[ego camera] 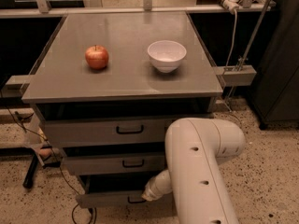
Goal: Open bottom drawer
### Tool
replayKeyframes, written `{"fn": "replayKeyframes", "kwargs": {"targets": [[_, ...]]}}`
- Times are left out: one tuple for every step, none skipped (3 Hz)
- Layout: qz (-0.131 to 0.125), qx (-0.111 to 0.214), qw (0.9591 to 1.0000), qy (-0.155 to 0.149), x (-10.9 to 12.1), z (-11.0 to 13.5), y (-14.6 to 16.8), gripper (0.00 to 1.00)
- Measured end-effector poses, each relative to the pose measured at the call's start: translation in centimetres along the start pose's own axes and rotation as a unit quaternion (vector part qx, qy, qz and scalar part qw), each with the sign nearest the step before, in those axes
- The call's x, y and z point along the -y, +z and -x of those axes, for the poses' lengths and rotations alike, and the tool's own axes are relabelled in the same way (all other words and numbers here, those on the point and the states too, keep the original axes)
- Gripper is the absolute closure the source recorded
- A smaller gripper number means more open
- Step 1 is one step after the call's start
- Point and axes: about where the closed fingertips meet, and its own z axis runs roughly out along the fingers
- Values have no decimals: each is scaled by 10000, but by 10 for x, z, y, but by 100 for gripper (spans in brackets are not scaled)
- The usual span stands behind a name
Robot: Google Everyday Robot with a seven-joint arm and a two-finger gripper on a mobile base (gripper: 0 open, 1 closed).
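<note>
The bottom drawer (110,199) is the lowest and narrowest grey front of three, and it stands pulled out a little from the cabinet. Its small black loop handle (134,201) sits at the centre. My gripper (145,196) is at the right end of that handle, at the tip of my white arm (196,171), which reaches down from the lower right. It is shut on the handle. The arm hides the right part of the drawer front.
The mid-sized drawer (112,163) and the widest top drawer (105,131) are above it, both shut. A red apple (96,57) and a white bowl (167,55) rest on the grey cabinet top (121,80). Cables (28,129) and a black stand foot (31,171) lie left on the floor.
</note>
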Motion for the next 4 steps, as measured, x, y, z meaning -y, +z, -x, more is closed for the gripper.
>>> {"fn": "replayKeyframes", "kwargs": {"targets": [[-25,89,10000,1,2,6,1,100],[-25,93,10000,5,3,4,1,100],[-33,148,9998,128,1,4,-1,100],[-33,148,9998,127,1,4,-1,100]]}}
